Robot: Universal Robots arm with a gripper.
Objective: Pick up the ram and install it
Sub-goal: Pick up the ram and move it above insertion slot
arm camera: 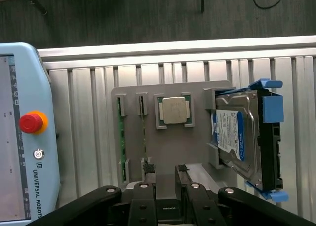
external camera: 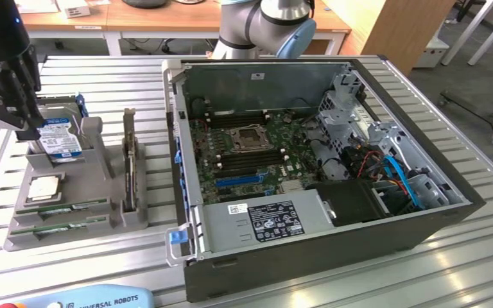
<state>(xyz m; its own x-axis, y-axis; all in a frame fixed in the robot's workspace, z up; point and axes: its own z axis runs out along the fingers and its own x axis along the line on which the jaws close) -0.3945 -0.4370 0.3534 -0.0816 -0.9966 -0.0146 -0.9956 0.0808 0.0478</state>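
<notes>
Arm over the parts holder (external camera: pixel 24 240) at the exterior view's left, case (external camera: pixel 332 256) on the exterior view's right; both sit on the slatted desk (external camera: pixel 101 83).

Fingers (external camera: pixel 25 119) spread apart and empty, nothing between them. In the wrist view the fingers (arm camera: pixel 144 196) point down at the holder (arm camera: pixel 173 152), apart from every part on it. Judged: the pick has not started, and the wide stance suits coming down astride a thin board.

Ram (external camera: pixel 67 206) stands on its long edge in a narrow holder slot, just beside the CPU (external camera: pixel 43 186). A second stick (external camera: pixel 58 226) sits in the next slot over. On edge, the top of each board is free and can be pinched from above. That seems to be why they are stored so. Wrist view: ram (arm camera: pixel 143 132) shows as a thin green line, the second stick (arm camera: pixel 119 137) beside it and the CPU (arm camera: pixel 174 110) flat in its own pocket.

Drive (external camera: pixel 58 138) is propped in a bracket at the holder's far end, nearest the fingers in the exterior view. A card (external camera: pixel 129 167) stands upright along the holder's case side.

Case lies on its side, cover off, board (external camera: pixel 272 160) facing up, so the long slots (external camera: pixel 251 159) by the socket can be reached from straight above. Whether any are filled cannot be told.

Pendant (arm camera: pixel 24 162) rests on the desk near the holder.
</notes>
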